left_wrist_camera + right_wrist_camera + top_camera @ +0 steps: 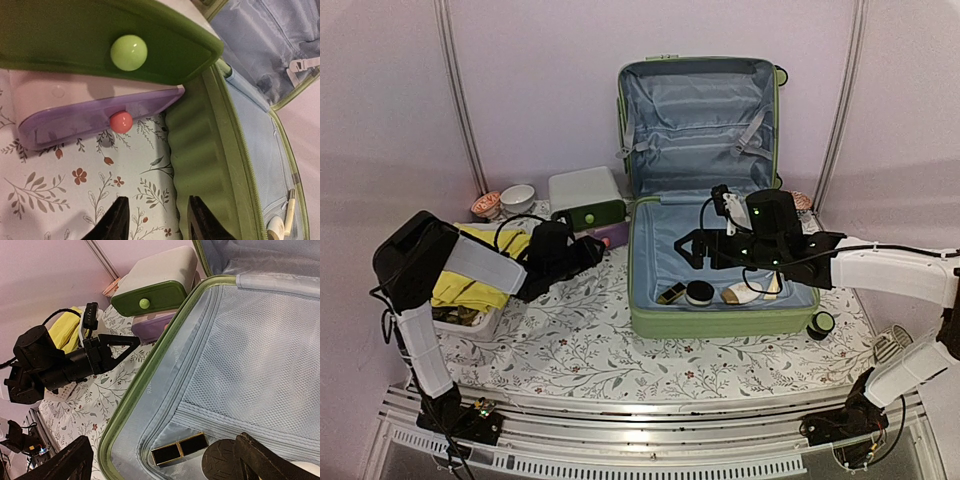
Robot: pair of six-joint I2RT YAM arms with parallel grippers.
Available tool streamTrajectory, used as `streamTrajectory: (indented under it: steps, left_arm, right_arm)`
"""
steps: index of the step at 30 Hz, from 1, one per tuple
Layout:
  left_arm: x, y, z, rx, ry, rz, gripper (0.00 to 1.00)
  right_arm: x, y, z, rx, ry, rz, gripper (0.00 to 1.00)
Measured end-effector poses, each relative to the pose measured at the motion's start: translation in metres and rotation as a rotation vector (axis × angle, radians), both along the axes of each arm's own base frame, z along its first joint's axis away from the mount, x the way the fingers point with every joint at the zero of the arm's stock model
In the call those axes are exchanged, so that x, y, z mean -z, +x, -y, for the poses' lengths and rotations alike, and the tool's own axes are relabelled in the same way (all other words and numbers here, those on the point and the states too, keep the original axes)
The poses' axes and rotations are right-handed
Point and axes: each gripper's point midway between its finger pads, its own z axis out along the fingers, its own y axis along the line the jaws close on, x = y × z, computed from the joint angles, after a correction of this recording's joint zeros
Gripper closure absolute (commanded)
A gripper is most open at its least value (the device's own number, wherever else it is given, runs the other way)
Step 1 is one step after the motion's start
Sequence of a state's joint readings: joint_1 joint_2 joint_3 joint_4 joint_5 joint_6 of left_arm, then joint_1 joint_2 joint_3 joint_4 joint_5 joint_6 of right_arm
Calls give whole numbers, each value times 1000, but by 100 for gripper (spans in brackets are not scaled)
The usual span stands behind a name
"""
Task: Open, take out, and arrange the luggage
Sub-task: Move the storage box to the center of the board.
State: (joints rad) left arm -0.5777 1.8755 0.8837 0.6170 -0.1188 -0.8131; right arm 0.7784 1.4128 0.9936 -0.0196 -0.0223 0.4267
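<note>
Right gripper [700,248] is hanging wide open, gripping nothing, over the lower half of the luggage [720,322]. That luggage is lying at 1 o'clock on the worktop [580,350] with its lid standing upright against the back wall, so its opening is looking done. Right arm is reaching in from 3 o'clock, its forearm running roughly level across the rim and its wrist turning the fingers toward 9 o'clock. Left gripper [155,220] is sitting low over the worktop just beside the luggage's 9 o'clock wall, fingers partly apart with nothing between them; its arm is folding sharply at the elbow. At 11 o'clock from it, a white-and-green drawer box [585,200] is standing. Along the 6 o'clock edge inside the luggage, a white object [745,293], a round black jar [699,292] and a black-and-gold case [671,293] are lying close together. Next move is probably calling for the left gripper to reach for the drawer box.
</note>
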Motion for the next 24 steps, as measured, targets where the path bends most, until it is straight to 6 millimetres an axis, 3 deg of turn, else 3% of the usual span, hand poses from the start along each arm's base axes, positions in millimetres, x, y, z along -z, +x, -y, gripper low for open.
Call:
streamTrajectory:
  steps: [6, 11, 24]
  left_arm:
    - [5, -7, -3, -47, -136, -12, 52]
    - [27, -20, -12, -93, -224, -47, 50]
    - [44, -6, -3, -103, -373, -52, 46]
  right_arm:
    - [0, 0, 0, 0, 0, 0, 0]
    - [0, 0, 0, 0, 1, 0, 0]
    - [6, -4, 5, 3, -6, -8, 0]
